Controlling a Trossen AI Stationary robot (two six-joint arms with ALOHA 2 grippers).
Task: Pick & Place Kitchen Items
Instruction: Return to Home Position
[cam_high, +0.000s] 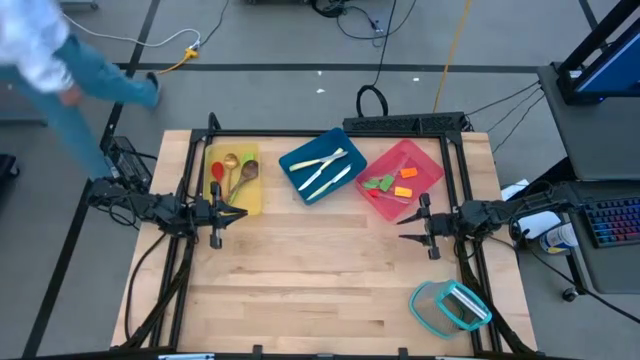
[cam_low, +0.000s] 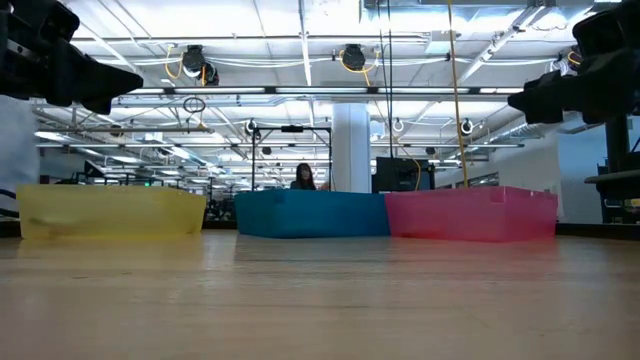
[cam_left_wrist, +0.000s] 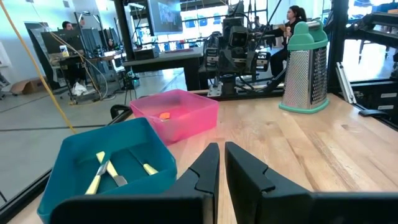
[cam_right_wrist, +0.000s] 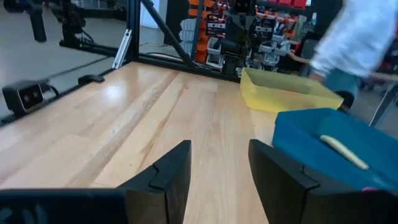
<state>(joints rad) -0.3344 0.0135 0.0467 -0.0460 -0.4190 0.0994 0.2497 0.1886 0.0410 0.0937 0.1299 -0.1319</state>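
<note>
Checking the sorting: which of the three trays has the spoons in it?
The yellow tray; the blue tray holds cream knives, the pink tray small coloured pieces.

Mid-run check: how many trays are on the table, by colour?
Yellow tray: 1
Blue tray: 1
Pink tray: 1
Total: 3

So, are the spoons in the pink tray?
No, the spoons lie in the yellow tray, while the pink tray holds small green and orange pieces.
</note>
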